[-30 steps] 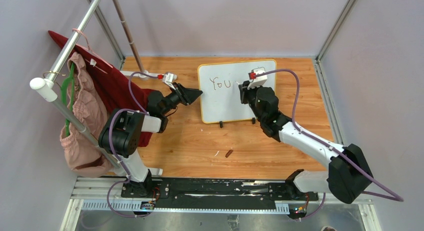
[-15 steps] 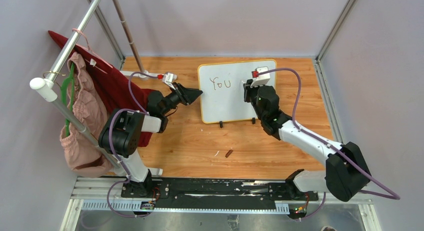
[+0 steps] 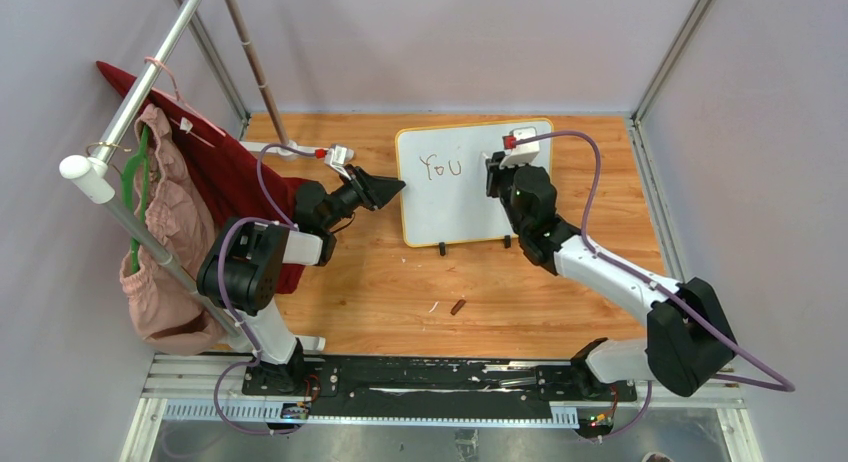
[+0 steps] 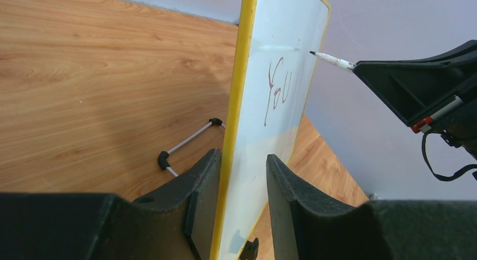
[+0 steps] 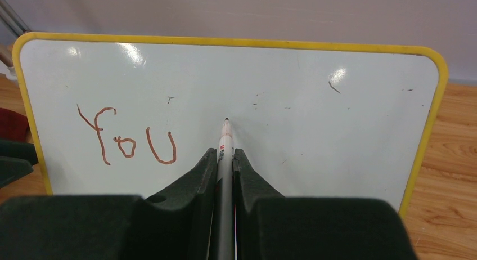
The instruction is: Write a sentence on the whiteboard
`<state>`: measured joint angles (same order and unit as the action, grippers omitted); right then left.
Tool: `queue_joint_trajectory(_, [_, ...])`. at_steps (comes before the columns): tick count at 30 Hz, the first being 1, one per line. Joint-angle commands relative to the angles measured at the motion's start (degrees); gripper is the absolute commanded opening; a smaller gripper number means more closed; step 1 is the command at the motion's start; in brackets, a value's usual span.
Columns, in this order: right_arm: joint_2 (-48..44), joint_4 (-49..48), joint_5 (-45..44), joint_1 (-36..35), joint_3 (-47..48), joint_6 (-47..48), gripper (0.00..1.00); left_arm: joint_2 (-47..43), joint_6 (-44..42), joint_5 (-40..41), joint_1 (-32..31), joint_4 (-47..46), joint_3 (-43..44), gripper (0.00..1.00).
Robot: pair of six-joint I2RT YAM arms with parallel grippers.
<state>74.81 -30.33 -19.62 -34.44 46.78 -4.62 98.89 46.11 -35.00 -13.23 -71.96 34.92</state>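
Observation:
The whiteboard [image 3: 460, 207] stands propped up at the back middle of the table, yellow-rimmed, with "You" [image 3: 440, 167] in reddish-brown at its upper left. My left gripper [image 3: 400, 189] straddles the board's left edge; in the left wrist view its fingers [image 4: 243, 157] sit on either side of the yellow rim of the whiteboard [image 4: 287, 23]. My right gripper [image 5: 225, 153] is shut on a grey marker [image 5: 226, 142]. The marker's tip rests at or just off the whiteboard [image 5: 337, 136], right of "You" [image 5: 126, 142]. The left wrist view shows the same marker [image 4: 334, 61] beside "You" [image 4: 277, 91].
A small brown marker cap [image 3: 458, 306] and a white scrap [image 3: 433, 306] lie on the wooden table in front of the board. A metal rack [image 3: 150, 72] with a red cloth [image 3: 225, 172] and a pink garment [image 3: 165, 232] fills the left side. Grey walls enclose the table.
My right gripper has shifted a little right and toward the board with the marker. No new strokes have appeared. The left arm has stayed still.

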Motion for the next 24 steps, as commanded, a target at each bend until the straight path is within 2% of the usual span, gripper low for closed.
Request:
queue_joint_trajectory(1, [1.0,-2.2,-1.2,0.9,2.8,1.2,0.00,1.4,1.7,-1.3,0.1,-1.4,-1.1,0.40])
queue_joint_trajectory(14, [3.3,0.8,0.2,0.9,5.7,1.0,0.00,1.2,1.7,-1.3,0.1,-1.4,-1.1,0.40])
queue_joint_trajectory(24, [3.5,1.6,4.4,0.8,5.3,0.5,0.00,1.2,1.9,-1.5,0.1,-1.4,-1.1,0.40])
